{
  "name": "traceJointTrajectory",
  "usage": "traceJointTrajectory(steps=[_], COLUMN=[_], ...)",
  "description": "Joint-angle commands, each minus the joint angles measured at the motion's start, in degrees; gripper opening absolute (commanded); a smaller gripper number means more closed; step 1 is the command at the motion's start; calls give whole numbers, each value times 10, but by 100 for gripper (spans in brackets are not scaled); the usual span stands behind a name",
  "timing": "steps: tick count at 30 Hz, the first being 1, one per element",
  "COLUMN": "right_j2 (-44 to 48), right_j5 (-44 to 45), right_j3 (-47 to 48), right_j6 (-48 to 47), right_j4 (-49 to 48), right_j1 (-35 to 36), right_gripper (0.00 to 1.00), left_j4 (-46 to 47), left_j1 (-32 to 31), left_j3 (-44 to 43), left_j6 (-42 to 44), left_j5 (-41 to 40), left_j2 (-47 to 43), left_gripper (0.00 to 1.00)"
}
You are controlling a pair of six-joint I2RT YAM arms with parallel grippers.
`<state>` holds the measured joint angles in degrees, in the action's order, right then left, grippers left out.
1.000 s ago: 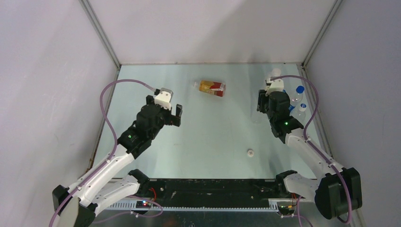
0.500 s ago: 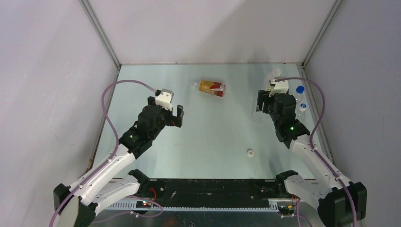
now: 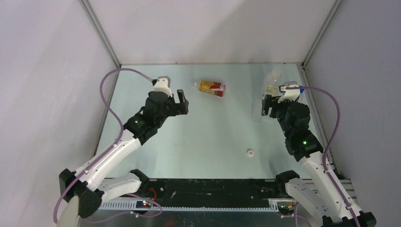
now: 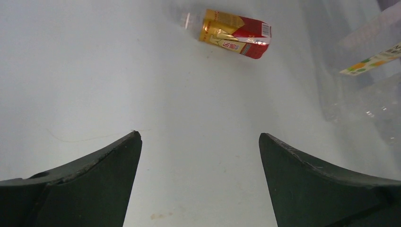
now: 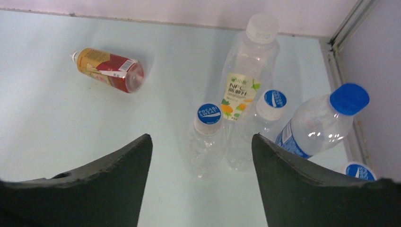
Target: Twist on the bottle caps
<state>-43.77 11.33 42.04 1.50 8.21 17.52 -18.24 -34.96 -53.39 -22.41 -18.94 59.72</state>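
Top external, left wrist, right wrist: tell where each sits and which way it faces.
Top external: above, behind the bases, looking down on the table; left gripper, right gripper show.
Left wrist: faces forward toward the lying amber bottle; own fingers.
Right wrist: looks down on upright bottles; own fingers.
Shared: amber bottle, in all three.

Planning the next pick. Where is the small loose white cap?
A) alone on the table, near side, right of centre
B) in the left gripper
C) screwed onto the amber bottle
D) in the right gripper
A: the white cap lies by itself on the table, while the left gripper and the right gripper both stand open and empty, well away from it.
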Motion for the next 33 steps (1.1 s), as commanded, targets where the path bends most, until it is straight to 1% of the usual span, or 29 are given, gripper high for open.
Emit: traceJointTrajectory(steps=[1, 2, 3, 5, 8, 11, 17, 18, 20, 22, 26, 33], right_j2=[25, 36, 43, 65, 103, 124, 153, 156, 165, 175, 192, 201], right_j5=[-11, -13, -26, -42, -54, -52, -44, -44, -47, -51, -63, -90], right_j3=[19, 25, 26, 25, 12, 3, 2, 2, 2, 2, 2, 2], right_j6=[43, 54, 63, 74, 83, 89, 83, 81, 76, 70, 56, 41], right_j4=[42, 60, 67, 87, 100, 110, 151, 155, 164, 171, 179, 197], right_j1=[-2, -2, -2, -3, -3, -3, -2, -2, -2, -2, -2, -2], right_gripper=[82, 85, 93, 99, 99, 99, 98, 98, 98, 98, 98, 98], left_j4=[-22, -22, -28, -50, -91, -137, -171, -171, -175, -174, -163, -106], left_j1=[-1, 0, 0, 2, 5, 9, 15, 18, 23, 29, 39, 54], left_j3=[-23, -25, -33, -60, -112, -193, -327, -339, -391, -431, -501, -555], left_j6=[-89, -99, -122, -152, -190, -232, -308, -317, -356, -373, -398, -426], left_j5=[16, 15, 7, 0, -12, -13, 7, 7, 7, 9, 18, 38], left_j2=[27, 32, 46, 74, 131, 220, 373, 389, 433, 488, 561, 647], left_gripper=[100, 100, 100, 100, 100, 100, 100, 100, 100, 100, 100, 100])
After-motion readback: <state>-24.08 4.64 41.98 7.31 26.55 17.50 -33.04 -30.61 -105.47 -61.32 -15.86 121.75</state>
